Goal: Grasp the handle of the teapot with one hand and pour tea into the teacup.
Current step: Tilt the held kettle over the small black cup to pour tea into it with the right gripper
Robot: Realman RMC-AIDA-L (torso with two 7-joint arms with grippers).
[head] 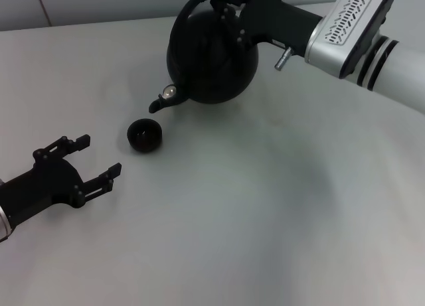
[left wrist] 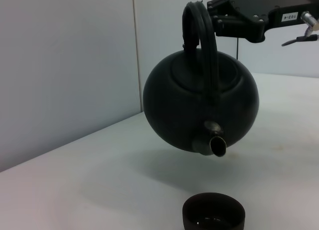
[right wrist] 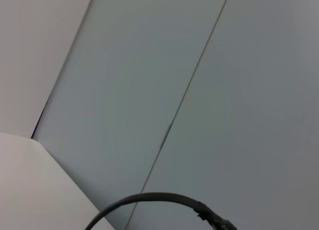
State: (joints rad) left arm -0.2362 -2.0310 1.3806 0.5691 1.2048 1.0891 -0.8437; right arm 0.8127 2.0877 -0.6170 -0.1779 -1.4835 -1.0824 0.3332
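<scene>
The round black teapot (head: 209,57) hangs in the air, tilted with its spout (head: 158,104) pointing down toward the small black teacup (head: 145,134) on the table. My right gripper (head: 229,2) is shut on the arched black handle (head: 199,0) at the pot's top. In the left wrist view the teapot (left wrist: 199,105) hangs above the teacup (left wrist: 213,216), its spout (left wrist: 215,144) over the cup, and the right gripper (left wrist: 219,15) holds the handle (left wrist: 199,45). My left gripper (head: 99,161) is open and empty, left of the cup. The right wrist view shows only a thin arc of the handle (right wrist: 149,197).
The white table (head: 265,220) stretches wide in front and to the right. A grey wall (left wrist: 65,65) stands behind the table's far edge. The right arm (head: 358,27) reaches in from the upper right.
</scene>
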